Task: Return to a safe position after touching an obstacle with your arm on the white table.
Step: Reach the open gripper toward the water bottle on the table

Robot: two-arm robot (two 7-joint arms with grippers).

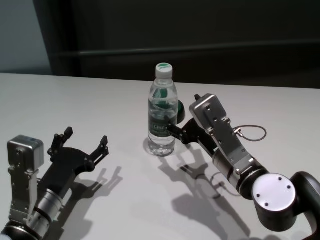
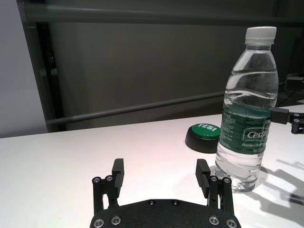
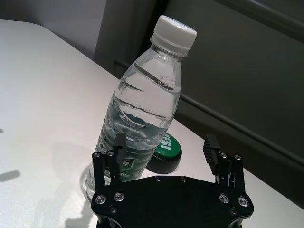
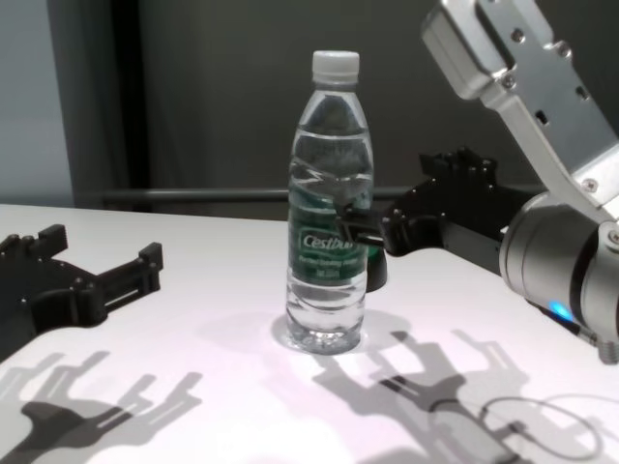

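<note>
A clear Cestbon water bottle (image 1: 162, 112), capped in white and filled nearly to the shoulder, is seen standing upright near the middle of the white table (image 1: 75, 100). The right gripper (image 1: 176, 123) is positioned at the bottle's 3 o'clock in the head view, its jaws spread wide, with one fingertip (image 4: 350, 215) just beside or touching the green label; contact cannot be confirmed. A green round button (image 2: 204, 136) marked "YES!" is set just behind the bottle, at about its 1 o'clock. The left gripper (image 1: 85, 140) is held low over the table at the bottle's 8 o'clock, well apart from it, jaws wide and holding nothing.
</note>
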